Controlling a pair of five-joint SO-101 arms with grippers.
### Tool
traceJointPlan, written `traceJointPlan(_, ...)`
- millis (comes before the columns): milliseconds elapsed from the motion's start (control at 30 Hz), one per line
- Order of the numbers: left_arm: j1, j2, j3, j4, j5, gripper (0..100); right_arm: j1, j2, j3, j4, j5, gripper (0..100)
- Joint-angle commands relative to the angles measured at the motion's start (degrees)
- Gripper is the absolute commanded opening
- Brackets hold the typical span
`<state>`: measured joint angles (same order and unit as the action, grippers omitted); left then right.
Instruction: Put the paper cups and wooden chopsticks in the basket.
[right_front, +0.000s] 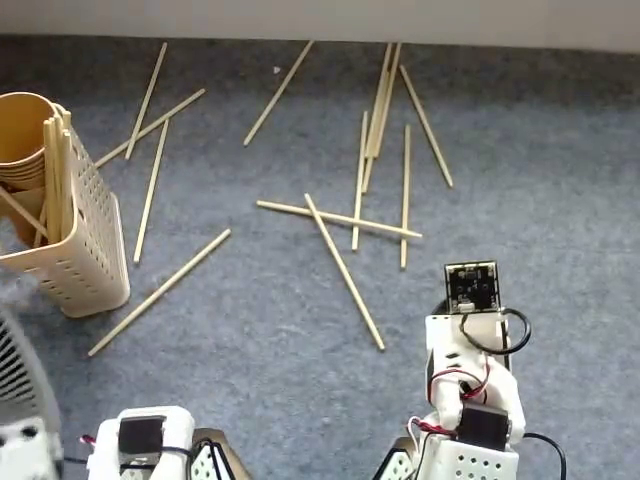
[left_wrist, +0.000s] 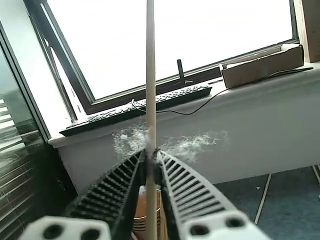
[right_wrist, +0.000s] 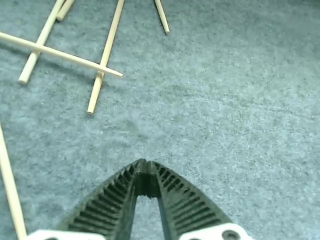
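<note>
Clamped on an upright chopstick (left_wrist: 150, 75), the left end effector (left_wrist: 150, 152) faced the window, the paper cups (left_wrist: 140, 207) low beneath its fingers, in the basket (right_front: 85, 250) at frame left.

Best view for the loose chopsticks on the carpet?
High view: loose chopsticks lie whole, scattered over the carpet. Right wrist view catches a few crossed ends; left wrist view, hardly any.

Basket (right_front: 90, 240) partly off the high view's left edge, paper cups (right_front: 22, 135) plainly visible inside it.
</note>
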<state>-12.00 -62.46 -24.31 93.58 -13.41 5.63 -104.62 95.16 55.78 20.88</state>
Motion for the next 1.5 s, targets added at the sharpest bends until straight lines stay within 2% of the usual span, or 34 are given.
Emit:
traceJointPlan(0,-0.4,-9.27,31.52,-18.64,-1.85,0,-0.4,-0.4,6.2,-0.92,-0.18,1.0)
traceJointPlan(100,-6.29,-16.4,53.14,-39.21,-2.46,0,-0.31,-0.4,6.2,-0.92,-0.18,1.0)
traceJointPlan(200,-13.49,-17.71,69.93,-58.46,-2.2,0,-0.31,-0.4,6.29,-0.92,-0.18,1.0)
traceJointPlan(267,-16.22,-16.22,76.79,-65.93,-2.11,0,-0.31,-0.4,6.29,-0.92,-0.18,1.0)
traceJointPlan(333,-17.54,-14.37,80.84,-69.27,-2.11,0,-0.4,-0.4,6.29,-0.92,-0.18,1.0)
traceJointPlan(533,-18.24,-9.36,84.88,-74.73,-2.11,0,-0.48,-0.4,6.11,-0.92,-0.18,1.0)
traceJointPlan(967,-18.33,-8.75,91.38,-74.9,-2.11,1,-0.48,-0.4,6.11,-0.92,-0.18,1.0)
traceJointPlan(1167,-18.33,-8.75,91.12,-74.9,-2.37,9,-0.48,-0.4,6.11,-0.92,-0.18,1.0)
traceJointPlan(1467,-18.33,-8.75,91.03,-80.18,-2.46,2,-0.48,-0.4,6.11,-0.92,-0.18,1.0)
